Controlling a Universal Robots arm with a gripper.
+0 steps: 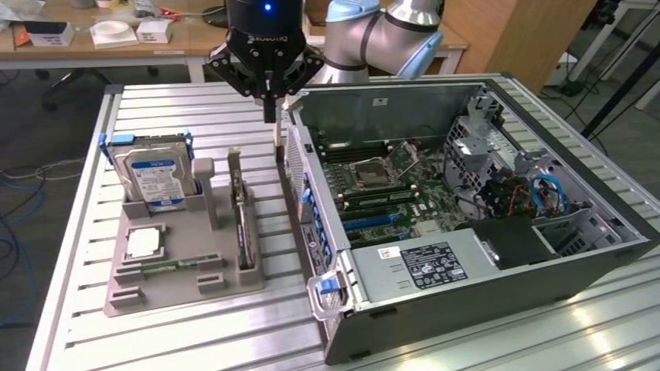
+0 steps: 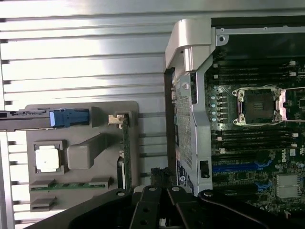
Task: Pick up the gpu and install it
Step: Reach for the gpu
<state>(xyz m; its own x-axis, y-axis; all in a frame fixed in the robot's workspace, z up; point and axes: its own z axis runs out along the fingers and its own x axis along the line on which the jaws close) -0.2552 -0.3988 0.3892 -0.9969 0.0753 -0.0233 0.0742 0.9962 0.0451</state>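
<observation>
Exterior view, from its left: the hard drive (image 1: 150, 158) stands upright in the grey holder (image 1: 165, 297) on the slatted bench (image 1: 154, 108). The square chip (image 1: 142, 243) lies flat in its pocket. The gpu (image 1: 240, 224) stands on edge in the holder's slot nearest the computer case (image 1: 495, 309), not yet lifted. The gripper (image 1: 270, 114) hangs above the gap between holder and case, near the far end of the card. Its jaws are pressed together and I see nothing held between them.

Your risks, as I judge them:
- **Shut jaws:** coming down on the card's top edge, they would strike it rather than straddle it, so you need them spread first.
- **Tight surroundings:** the card is thin, with the holder's upright post (image 1: 206, 189) just beside it on one side and the case's rear wall near on the other. An off-centre approach could catch either.
- **Tilted pull:** this could bind the card in its slot and drag the holder along.
- **Carrying and seating:** the card could clip the case rim on the way over. A skewed descent onto the motherboard (image 1: 397, 197) could miss its slot or knock something near the open processor socket (image 1: 369, 174).

Writing: the drive's blue-and-white label (image 1: 157, 187) is too small to read. The gripper body reads "ROBOTIQ". The white label (image 1: 433, 264) on the silver-grey power supply box carries print you cannot make out.
</observation>
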